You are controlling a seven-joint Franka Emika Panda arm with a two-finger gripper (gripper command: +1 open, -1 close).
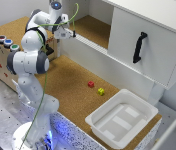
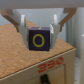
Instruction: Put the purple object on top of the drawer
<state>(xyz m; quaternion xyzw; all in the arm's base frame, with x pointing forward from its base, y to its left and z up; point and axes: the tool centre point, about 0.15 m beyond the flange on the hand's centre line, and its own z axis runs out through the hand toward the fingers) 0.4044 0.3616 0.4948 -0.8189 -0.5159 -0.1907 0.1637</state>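
Observation:
The purple object is a dark cube with a yellow ring on its face. It sits between the fingers of my gripper, which is shut on its sides. Under it lies a cork-topped surface with a brown side carrying red print; I cannot tell whether the cube touches it. In the exterior view the gripper is at the back, left of the cabinet, and the cube is too small to make out there. The cabinet is a large white unit with a black bar handle and a flat top.
A shallow white bin stands at the front right of the cork floor. A small red block and a yellow block lie near the cabinet's base. A wooden drawer box with coloured buttons is on the exterior view's left.

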